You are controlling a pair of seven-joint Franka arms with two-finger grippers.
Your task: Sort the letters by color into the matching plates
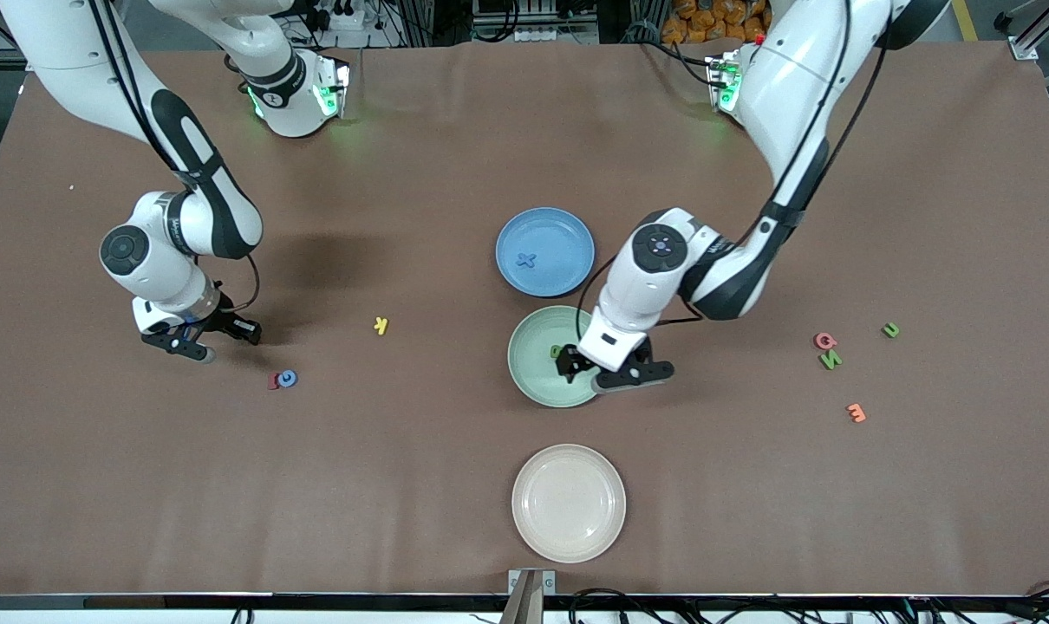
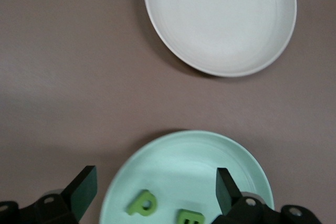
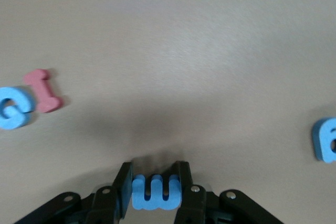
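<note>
My left gripper (image 1: 587,366) hangs open over the pale green plate (image 1: 529,373), nothing between its fingers. Below it, two green letters, a P (image 2: 142,203) and an E (image 2: 189,217), lie in that green plate (image 2: 189,161). The blue plate (image 1: 563,234) holds a blue X (image 1: 527,259). My right gripper (image 1: 193,345), low over the table at the right arm's end, is shut on a blue letter (image 3: 156,192). A blue G (image 1: 289,378) lies close by. Green letters N (image 1: 830,360) and U (image 1: 891,329) lie at the left arm's end.
A cream plate (image 1: 568,503) sits nearest the front camera. A yellow K (image 1: 381,325) lies between the arms. A red I (image 1: 274,380) touches the blue G. A pink G (image 1: 825,341) and an orange letter (image 1: 856,412) lie by the green N. Another blue letter (image 3: 325,139) shows in the right wrist view.
</note>
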